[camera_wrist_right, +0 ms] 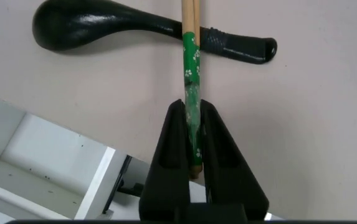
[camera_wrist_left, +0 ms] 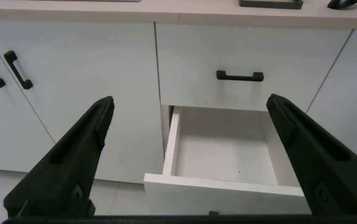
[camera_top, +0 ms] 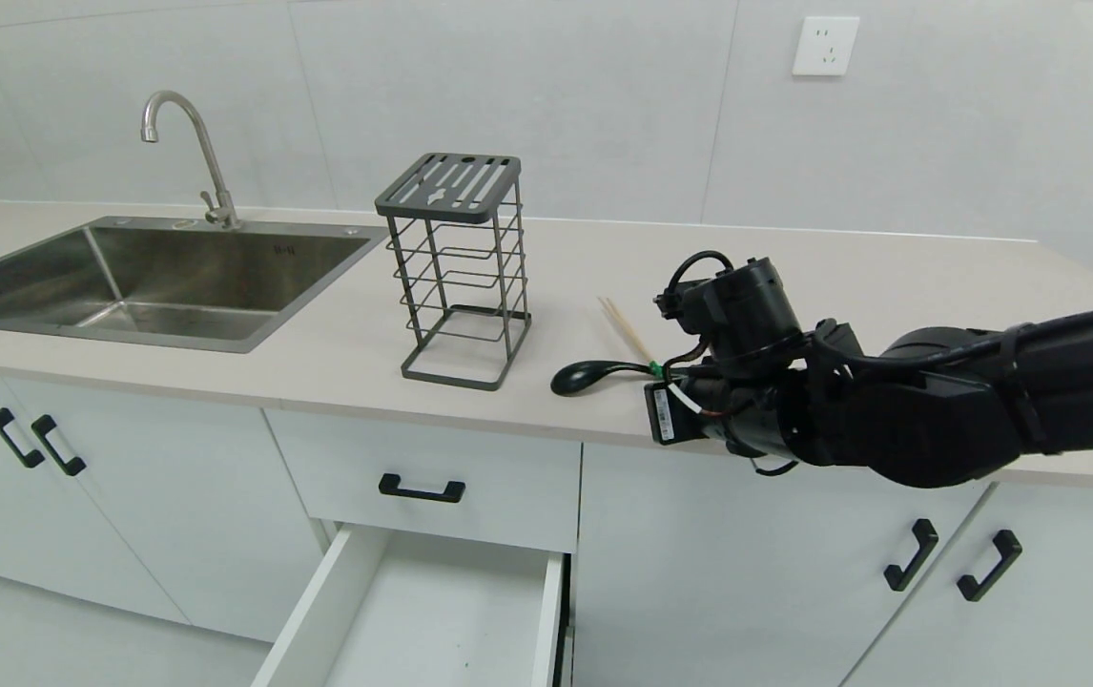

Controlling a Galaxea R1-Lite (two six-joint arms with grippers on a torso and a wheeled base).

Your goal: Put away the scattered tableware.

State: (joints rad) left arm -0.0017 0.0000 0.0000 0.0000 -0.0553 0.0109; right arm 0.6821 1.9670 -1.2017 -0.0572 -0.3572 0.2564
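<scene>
Right gripper [camera_wrist_right: 193, 112] is clamping the chopsticks [camera_wrist_right: 190, 56] by their green patterned end, both fingers [camera_wrist_right: 177, 134] pressing in on the pair from either side. The chopsticks are lying along the countertop [camera_top: 794, 267], bare wooden tips pointing toward the back wall. They're crossing over the handle of the black spoon [camera_wrist_right: 103, 25]; can't tell whether they're touching it. The spoon is sitting on the counter near the front edge, bowl pointing toward the wire rack [camera_top: 451, 186], handle end toward the right arm. In the head view the right wrist is hanging just off the counter's front edge, about level with the worktop, hiding the gripped end. The rack is standing upright on the counter between the sink [camera_top: 175, 277] and the spoon, apart from both. The faucet [camera_top: 206, 157] is rising behind the sink basin. Lower drawer [camera_top: 432, 611] is standing pulled out beneath the shut drawer front with the black handle [camera_top: 421, 490], showing a white interior. Left gripper [camera_wrist_left: 189, 99] is hanging in front of the cabinets with its fingers spread wide apart, facing the open drawer. Wall socket [camera_top: 825, 45] is sitting on the tiled wall above the right end of the counter.
</scene>
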